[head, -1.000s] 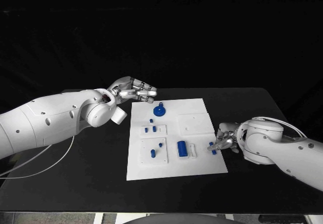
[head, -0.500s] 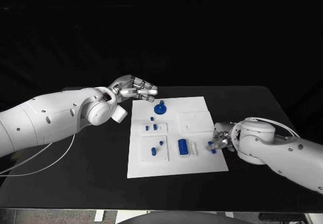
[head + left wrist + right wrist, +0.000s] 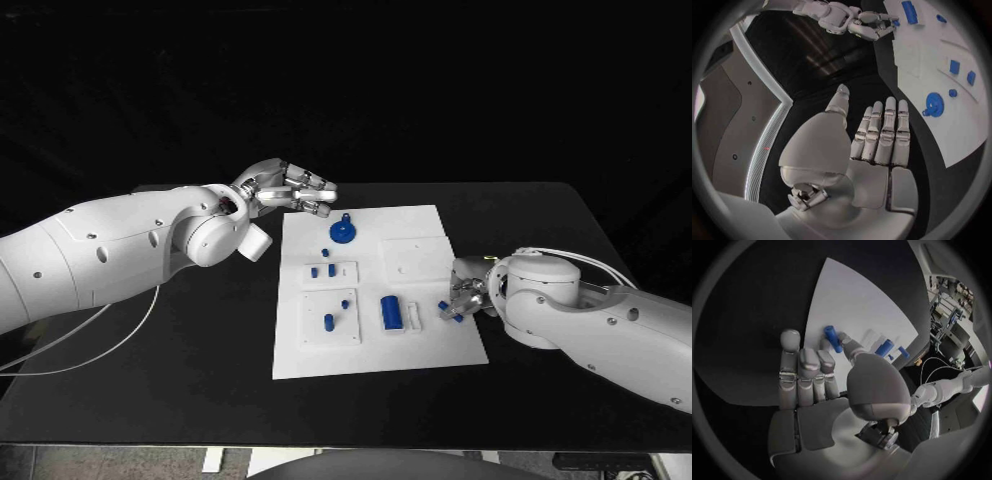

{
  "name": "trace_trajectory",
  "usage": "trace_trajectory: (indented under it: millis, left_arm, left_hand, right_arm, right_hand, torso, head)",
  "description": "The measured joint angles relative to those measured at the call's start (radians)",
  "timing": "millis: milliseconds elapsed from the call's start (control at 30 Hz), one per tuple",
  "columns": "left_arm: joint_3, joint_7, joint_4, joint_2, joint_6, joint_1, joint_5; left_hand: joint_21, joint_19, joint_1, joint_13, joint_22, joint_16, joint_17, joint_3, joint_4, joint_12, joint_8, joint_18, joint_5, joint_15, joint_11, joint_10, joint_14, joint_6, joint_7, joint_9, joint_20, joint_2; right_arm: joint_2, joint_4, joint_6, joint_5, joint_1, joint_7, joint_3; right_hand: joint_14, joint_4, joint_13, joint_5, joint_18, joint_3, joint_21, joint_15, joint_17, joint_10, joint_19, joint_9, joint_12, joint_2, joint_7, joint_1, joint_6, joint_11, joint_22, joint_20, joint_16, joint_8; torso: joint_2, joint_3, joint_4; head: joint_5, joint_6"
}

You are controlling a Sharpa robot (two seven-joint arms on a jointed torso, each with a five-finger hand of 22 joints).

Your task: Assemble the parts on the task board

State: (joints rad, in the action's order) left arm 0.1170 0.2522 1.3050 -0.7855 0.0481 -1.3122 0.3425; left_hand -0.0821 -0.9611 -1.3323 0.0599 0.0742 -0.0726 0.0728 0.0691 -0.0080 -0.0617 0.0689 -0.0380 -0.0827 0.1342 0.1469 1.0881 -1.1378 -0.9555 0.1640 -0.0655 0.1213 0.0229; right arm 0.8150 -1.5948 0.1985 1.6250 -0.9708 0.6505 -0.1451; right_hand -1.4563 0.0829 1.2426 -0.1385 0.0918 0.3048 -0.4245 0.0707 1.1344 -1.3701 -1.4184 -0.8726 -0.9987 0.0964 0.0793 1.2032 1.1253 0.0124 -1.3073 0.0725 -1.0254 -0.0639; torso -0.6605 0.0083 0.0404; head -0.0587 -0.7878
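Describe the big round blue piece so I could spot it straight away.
Find the white task board in the middle of the black table. Near its far edge, close to the left hand, lies the round blue part. It is a flat disc with a small tab, while the other blue parts are small pegs or a cylinder.

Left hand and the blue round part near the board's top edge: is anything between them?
No. In the head view only bare task board separates the left hand from the blue round part.

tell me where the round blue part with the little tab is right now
In the head view the round blue part lies on the task board near its far edge, left of middle, just beside the left hand, which hovers open and holds nothing.
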Motion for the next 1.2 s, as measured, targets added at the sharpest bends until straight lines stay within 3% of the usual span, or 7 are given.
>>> trace_trajectory:
  millis: [300, 467, 867, 933, 1000, 1133, 1200]
  left_arm:
    - [0.0, -0.003, 0.0, -0.001, -0.001, 0.0, 0.0]
    - [0.0, -0.005, 0.0, -0.001, -0.002, 0.0, 0.0]
    - [0.001, -0.006, 0.0, 0.0, -0.004, 0.0, 0.0]
    - [0.001, -0.007, 0.0, 0.0, -0.005, 0.0, 0.0]
    - [0.001, -0.007, 0.0, 0.0, -0.005, 0.0, 0.0]
    - [0.001, -0.007, 0.0, 0.0, -0.006, 0.0, 0.0]
    - [0.001, -0.007, 0.0, 0.0, -0.007, 0.0, 0.0]
  left_hand:
    - [0.0, 0.0, 0.006, 0.0, 0.0, 0.0, 0.0, 0.008, -0.008, 0.0, 0.0, 0.0, -0.001, 0.0, 0.0, 0.0, 0.0, 0.0, 0.0, 0.0, 0.0, -0.007]
    - [0.0, 0.0, 0.001, 0.0, 0.0, 0.0, 0.0, 0.011, -0.011, 0.0, 0.0, 0.0, -0.001, 0.0, 0.0, 0.0, 0.0, 0.0, 0.0, 0.0, 0.0, -0.012]
    - [0.0, 0.0, 0.005, 0.0, 0.0, 0.0, 0.0, 0.011, -0.011, 0.0, 0.0, 0.0, -0.001, 0.0, 0.0, 0.0, 0.0, 0.0, 0.0, 0.0, 0.0, -0.016]
    - [0.0, 0.0, 0.005, 0.0, 0.0, 0.0, 0.0, 0.011, -0.011, 0.0, 0.0, 0.0, -0.001, 0.0, 0.0, 0.0, 0.0, 0.0, 0.0, 0.0, 0.0, -0.016]
    - [0.0, 0.0, 0.005, 0.0, 0.0, 0.0, 0.0, 0.011, -0.011, 0.0, 0.0, 0.0, -0.001, 0.0, 0.0, 0.0, 0.0, 0.0, 0.0, 0.0, 0.0, -0.016]
    - [0.0, 0.0, 0.005, 0.0, 0.0, 0.0, 0.0, 0.014, -0.014, 0.0, 0.0, 0.0, -0.006, 0.0, 0.0, 0.0, 0.0, 0.0, 0.0, 0.0, 0.0, -0.016]
    - [0.0, 0.0, 0.005, 0.0, 0.0, 0.0, 0.0, 0.014, -0.014, 0.0, 0.0, 0.0, -0.006, 0.0, 0.0, 0.0, 0.0, 0.0, 0.0, 0.0, 0.0, -0.016]
  right_arm:
    - [0.008, -0.002, -0.038, -0.047, 0.001, -0.009, 0.008]
    - [0.018, -0.002, -0.068, -0.113, 0.005, -0.007, 0.008]
    - [0.039, -0.028, -0.153, -0.213, 0.026, 0.022, -0.004]
    - [0.042, -0.037, -0.165, -0.225, 0.029, 0.026, -0.006]
    - [0.045, -0.046, -0.177, -0.237, 0.03, 0.029, -0.011]
    - [0.046, -0.066, -0.204, -0.259, 0.03, 0.03, -0.027]
    - [0.047, -0.069, -0.216, -0.268, 0.032, 0.03, -0.032]
  right_hand:
    - [0.0, -0.05, -0.004, -0.243, -0.001, 0.052, -0.067, 0.0, 0.002, 0.0, 0.007, 0.001, -0.012, 0.001, 0.002, -0.036, -0.002, 0.0, -0.001, 0.007, -0.005, -0.007]
    - [0.002, -0.045, -0.006, -0.309, 0.002, 0.095, -0.115, -0.002, 0.002, 0.003, 0.028, -0.148, -0.012, 0.007, 0.009, -0.057, -0.009, -0.003, -0.001, 0.006, -0.005, 0.0]
    - [-0.002, 0.016, -0.002, -0.236, 0.007, 0.104, -0.117, 0.002, 0.004, -0.009, 0.023, -0.182, -0.02, -0.02, -0.002, -0.103, 0.04, 0.009, -0.001, 0.009, -0.01, 0.004]
    - [-0.002, 0.016, -0.002, -0.226, 0.007, 0.104, -0.117, 0.002, 0.003, -0.01, 0.021, -0.093, -0.02, -0.02, -0.003, -0.103, 0.04, 0.009, -0.001, 0.008, -0.01, 0.003]
    - [-0.002, 0.052, -0.002, -0.225, 0.008, 0.14, -0.102, 0.002, 0.002, -0.01, 0.015, 0.088, -0.02, -0.019, -0.003, -0.105, 0.04, 0.009, -0.001, 0.014, -0.01, 0.002]
    - [-0.002, 0.144, -0.002, -0.205, 0.007, 0.233, -0.102, 0.002, 0.0, -0.015, 0.012, 0.758, -0.02, -0.015, -0.003, -0.103, 0.042, 0.007, -0.001, 0.013, -0.01, 0.004]
    - [-0.002, 0.156, -0.002, -0.198, 0.01, 0.245, -0.097, 0.002, -0.001, -0.014, 0.011, 0.796, -0.02, -0.014, -0.002, -0.102, 0.042, 0.008, -0.001, 0.011, -0.01, 0.008]
  torso:
    - [0.0, 0.0, 0.0007]
    - [0.0, 0.0001, 0.0008]
    - [0.0, -0.0001, 0.0012]
    - [0.0, -0.0001, 0.0012]
    - [0.0, -0.0003, 0.0008]
    - [0.0, -0.0007, 0.0002]
    - [0.0, -0.0006, 0.0]
  head:
    - [0.0, -0.001]
    - [0.002, -0.003]
    - [0.004, -0.004]
    - [0.004, -0.005]
    - [0.004, -0.006]
    - [0.004, -0.007]
    - [0.003, -0.01]
